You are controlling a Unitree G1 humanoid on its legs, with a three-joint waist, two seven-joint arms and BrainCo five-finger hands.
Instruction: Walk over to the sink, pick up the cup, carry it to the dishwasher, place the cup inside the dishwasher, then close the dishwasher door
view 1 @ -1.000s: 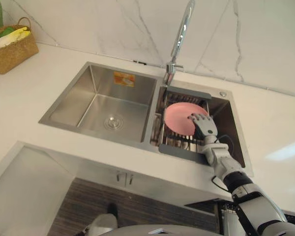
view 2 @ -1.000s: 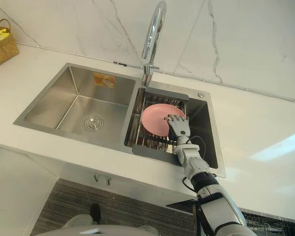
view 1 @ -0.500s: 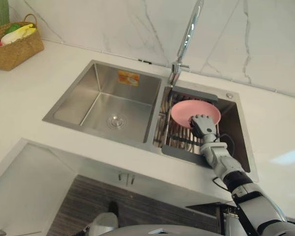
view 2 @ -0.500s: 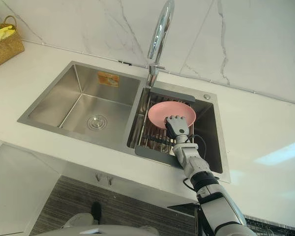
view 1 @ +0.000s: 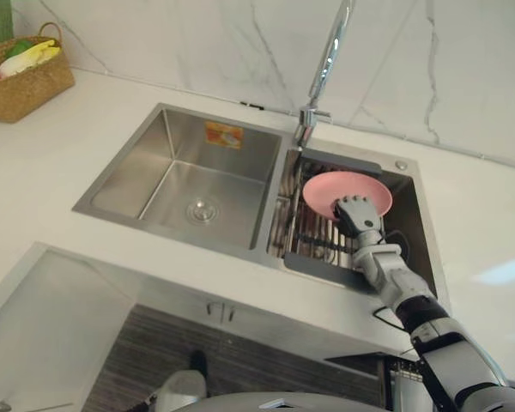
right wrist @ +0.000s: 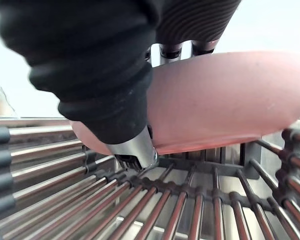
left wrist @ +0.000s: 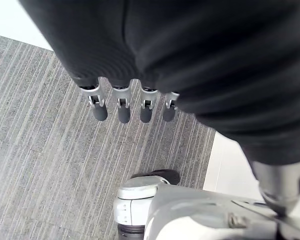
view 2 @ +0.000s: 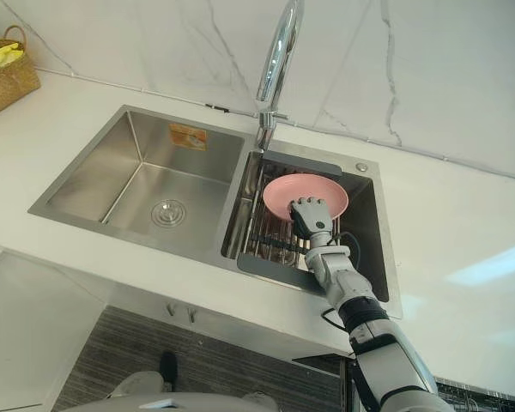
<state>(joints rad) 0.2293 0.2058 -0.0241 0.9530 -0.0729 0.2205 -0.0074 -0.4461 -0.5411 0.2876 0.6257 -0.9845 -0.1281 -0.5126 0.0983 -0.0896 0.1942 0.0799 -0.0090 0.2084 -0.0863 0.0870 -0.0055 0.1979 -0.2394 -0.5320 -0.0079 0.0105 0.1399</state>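
A pink bowl [view 1: 348, 187] sits tilted over the wire rack [view 1: 313, 242] in the sink's right basin. My right hand [view 1: 357, 216] is at the bowl's near rim. Its fingers curl over the pink bowl [right wrist: 230, 100] and its thumb [right wrist: 135, 147] presses from below, so the hand is shut on it. The bowl's lower edge hangs just above the rack bars [right wrist: 190, 200]. My left hand [left wrist: 119, 111] hangs over the striped floor with straight fingers and holds nothing.
The steel left basin [view 1: 197, 184] with its drain lies beside the rack. A tall chrome faucet [view 1: 326, 60] rises behind the bowl. A wicker basket [view 1: 21, 75] of produce stands on the white counter at the far left. A dark rack [view 2: 472, 393] shows below the counter, lower right.
My right hand's fingers have curled shut on the bowl's rim. The bowl has tipped from leaning upright to flatter and slightly higher. The camera has shifted a little.
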